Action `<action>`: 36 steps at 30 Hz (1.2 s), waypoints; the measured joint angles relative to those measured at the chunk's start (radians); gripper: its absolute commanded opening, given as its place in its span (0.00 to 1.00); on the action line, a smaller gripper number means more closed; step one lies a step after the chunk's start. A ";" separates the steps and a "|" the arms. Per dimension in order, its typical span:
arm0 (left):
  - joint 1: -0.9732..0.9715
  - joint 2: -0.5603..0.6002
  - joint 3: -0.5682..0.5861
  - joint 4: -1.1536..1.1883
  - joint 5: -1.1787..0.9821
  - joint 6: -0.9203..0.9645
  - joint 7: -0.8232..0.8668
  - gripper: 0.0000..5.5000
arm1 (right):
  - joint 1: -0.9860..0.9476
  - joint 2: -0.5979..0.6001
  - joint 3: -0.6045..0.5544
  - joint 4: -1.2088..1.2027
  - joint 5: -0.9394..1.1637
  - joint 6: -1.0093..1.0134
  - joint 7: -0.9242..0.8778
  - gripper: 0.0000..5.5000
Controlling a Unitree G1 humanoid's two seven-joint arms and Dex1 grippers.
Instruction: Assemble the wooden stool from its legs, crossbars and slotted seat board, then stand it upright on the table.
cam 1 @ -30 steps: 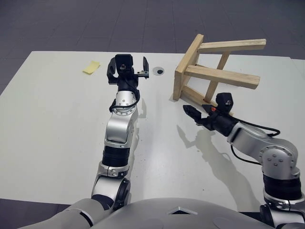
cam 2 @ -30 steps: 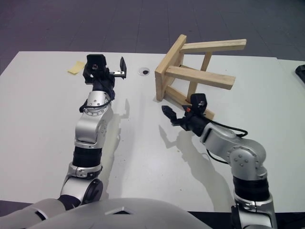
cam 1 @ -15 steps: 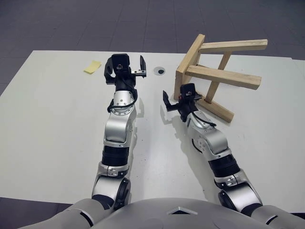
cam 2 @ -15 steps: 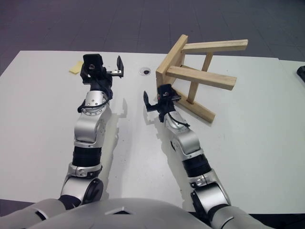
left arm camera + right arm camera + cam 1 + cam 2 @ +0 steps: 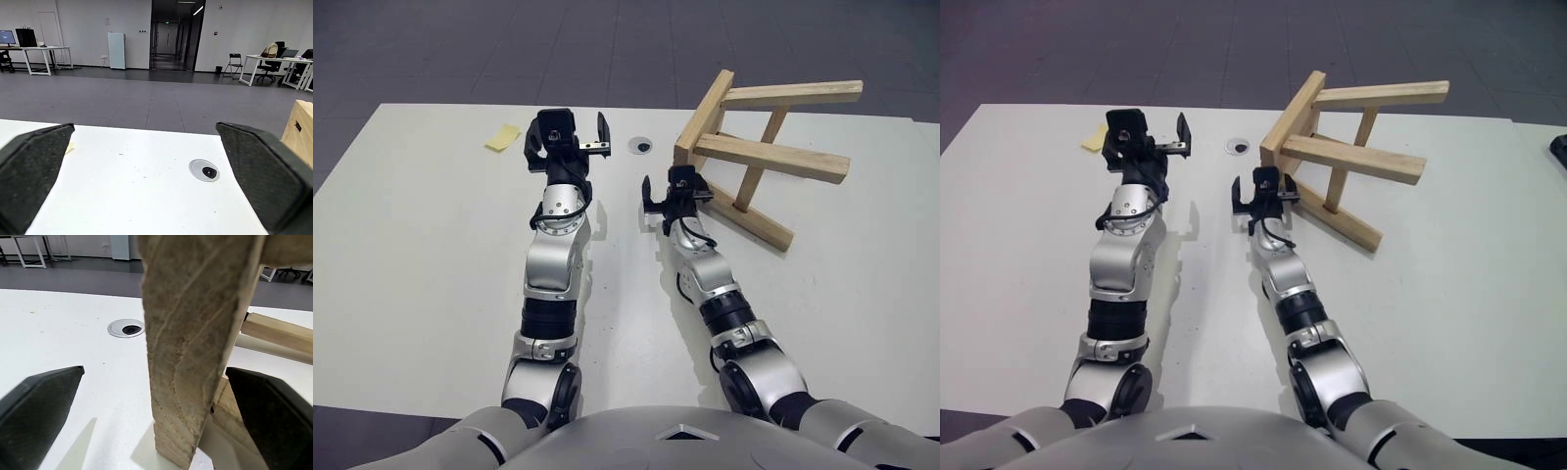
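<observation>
The wooden stool (image 5: 754,147) is seen lying on its side on the white worktop (image 5: 411,255), already put together and not yet stood upright. Its slotted seat board (image 5: 703,132) is stood on edge, just beyond the right claw (image 5: 1260,191). From the board, the legs are pointed away to that claw's right: one leg (image 5: 790,93) is held highest and farthest, a second (image 5: 771,157) is carried below it, and a third (image 5: 749,211) is laid along the worktop, nearest the claw. A crossbar (image 5: 768,132) is fitted between the highest leg and the one along the worktop.

The right claw is held low over the worktop with its fingers (image 5: 41,406) spread wide. In the right wrist view the near edge of the seat board is framed between the two fingers, with a clear gap left on either side; nothing is pinched, and contact with the wood cannot be made out.

The left claw (image 5: 566,137) is raised over the worktop well to the left of the right claw, and its fingers (image 5: 29,181) are likewise spread apart with nothing held between them. A round cable grommet (image 5: 641,146) is set into the worktop just beyond and to the right of this claw, between it and the seat board. A yellow sticky note (image 5: 501,138) is found near the claw on its left.
</observation>
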 measured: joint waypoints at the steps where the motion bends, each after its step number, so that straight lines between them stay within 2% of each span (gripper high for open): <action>1: 0.000 0.000 0.000 0.000 0.000 0.000 0.000 0.98 | -0.006 0.004 -0.006 0.015 -0.011 -0.010 -0.014 0.90; 7: 0.000 -0.001 0.000 0.000 0.000 0.000 0.000 0.98 | -0.013 0.017 -0.053 0.052 -0.047 -0.022 -0.070 0.71; 15: 0.000 -0.004 0.000 0.005 0.000 0.000 0.001 0.98 | -0.013 0.026 -0.064 0.052 -0.084 -0.031 -0.058 0.46; 20: 0.000 -0.004 0.000 0.012 0.000 0.000 0.003 0.98 | -0.012 0.026 -0.068 0.052 -0.092 -0.032 -0.051 0.36; 27: 0.000 -0.005 -0.001 0.019 0.000 0.000 0.005 0.98 | -0.006 0.027 -0.080 0.040 -0.089 -0.033 -0.028 0.24; 35: 0.000 -0.004 -0.001 0.024 0.000 0.000 0.006 0.98 | 0.014 0.031 -0.144 -0.041 -0.022 -0.023 0.068 0.24; 36: 0.000 -0.005 -0.001 0.027 0.000 0.000 0.006 0.98 | 0.029 0.033 -0.163 -0.119 0.016 0.024 0.102 0.24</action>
